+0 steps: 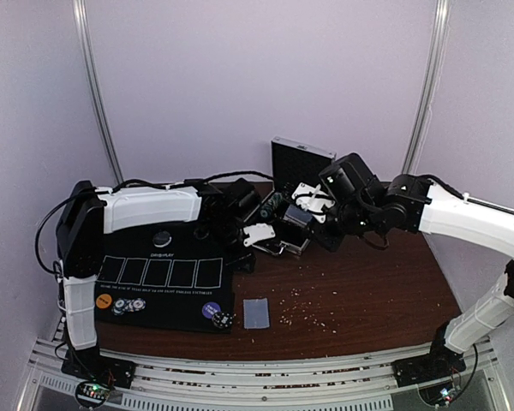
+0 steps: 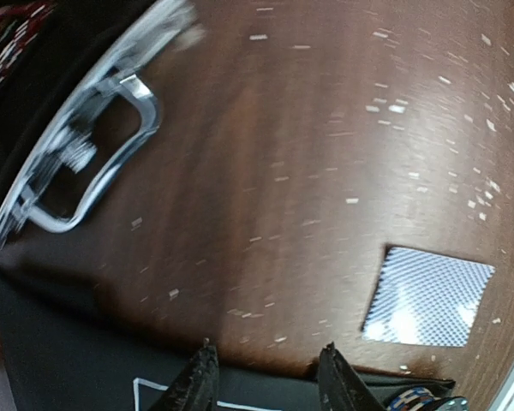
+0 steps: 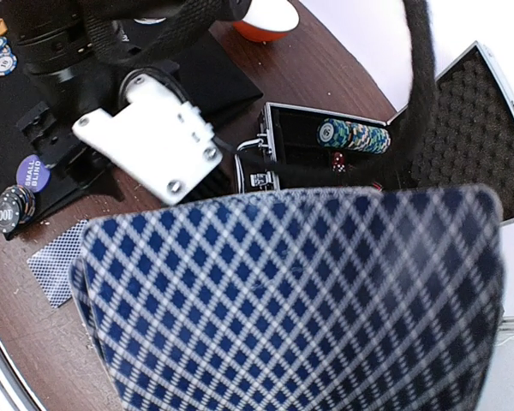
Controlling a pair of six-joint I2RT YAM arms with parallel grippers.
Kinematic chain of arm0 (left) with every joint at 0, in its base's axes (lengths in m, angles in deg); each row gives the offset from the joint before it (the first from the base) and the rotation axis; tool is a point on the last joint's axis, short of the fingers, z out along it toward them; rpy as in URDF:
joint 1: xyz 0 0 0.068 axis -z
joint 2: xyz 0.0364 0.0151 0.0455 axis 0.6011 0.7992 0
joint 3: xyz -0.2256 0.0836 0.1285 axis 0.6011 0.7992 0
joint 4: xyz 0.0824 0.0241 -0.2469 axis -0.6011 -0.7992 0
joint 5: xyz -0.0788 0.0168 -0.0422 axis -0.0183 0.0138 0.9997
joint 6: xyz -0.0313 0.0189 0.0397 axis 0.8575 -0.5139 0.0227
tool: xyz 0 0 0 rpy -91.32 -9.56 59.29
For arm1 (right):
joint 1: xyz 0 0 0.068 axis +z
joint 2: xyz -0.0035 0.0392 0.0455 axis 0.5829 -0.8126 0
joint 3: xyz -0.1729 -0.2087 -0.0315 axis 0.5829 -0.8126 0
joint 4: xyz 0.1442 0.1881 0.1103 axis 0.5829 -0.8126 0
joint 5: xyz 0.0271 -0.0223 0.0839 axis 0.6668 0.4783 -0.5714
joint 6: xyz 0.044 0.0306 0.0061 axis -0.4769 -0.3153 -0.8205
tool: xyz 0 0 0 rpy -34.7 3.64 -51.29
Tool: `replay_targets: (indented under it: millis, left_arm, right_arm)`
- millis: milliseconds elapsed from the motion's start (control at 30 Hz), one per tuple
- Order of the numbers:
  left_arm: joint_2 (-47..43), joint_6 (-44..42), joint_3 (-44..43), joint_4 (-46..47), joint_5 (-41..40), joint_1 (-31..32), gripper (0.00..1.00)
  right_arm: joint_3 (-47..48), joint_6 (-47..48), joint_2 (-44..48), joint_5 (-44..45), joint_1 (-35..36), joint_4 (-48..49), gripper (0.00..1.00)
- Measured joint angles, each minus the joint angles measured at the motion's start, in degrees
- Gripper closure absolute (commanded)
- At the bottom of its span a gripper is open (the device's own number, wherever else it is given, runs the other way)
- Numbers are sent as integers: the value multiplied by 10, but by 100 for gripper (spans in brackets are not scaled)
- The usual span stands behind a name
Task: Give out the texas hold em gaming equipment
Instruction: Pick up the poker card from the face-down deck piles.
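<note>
Lower centre of top view: single playing card (image 1: 255,312) face down on bare table (image 1: 368,291), just right of black mat (image 1: 167,300). Lower left on mat: orange disc (image 1: 104,300), striped chips (image 1: 128,305). Mat's lower right: purple disc (image 1: 211,310). Mid-frame: left gripper (image 2: 267,381) released, nothing between fingers. Right of it: right gripper (image 1: 295,218) clenched on card deck (image 3: 291,300). Farthest back: open case (image 1: 301,163).

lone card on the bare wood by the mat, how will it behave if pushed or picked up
The lone card lies flat against the wood, so it likely slides when pushed and is hard to get under. It looks thin and very light. Probably springy, not limp: the held card keeps its shape.
</note>
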Motion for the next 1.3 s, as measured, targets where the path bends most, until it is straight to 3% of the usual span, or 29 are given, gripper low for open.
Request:
replay_targets:
  millis: [133, 333, 567, 767, 1300]
  left_arm:
    - [-10, 58, 0, 6, -9, -52, 52]
    - [-73, 163, 24, 52, 5, -146, 36]
    - [-236, 286, 124, 236, 197, -167, 23]
    - [-246, 372, 170, 349, 329, -145, 13]
    - [-221, 411, 186, 375, 381, -142, 21]
  right_arm:
    - [5, -2, 7, -2, 0, 0, 59]
    - [8, -2, 2, -7, 4, 1, 59]
    - [29, -1, -42, -19, 23, 15, 59]
    - [50, 1, -84, -38, 41, 39, 59]
    - [99, 16, -143, -58, 56, 57, 59]
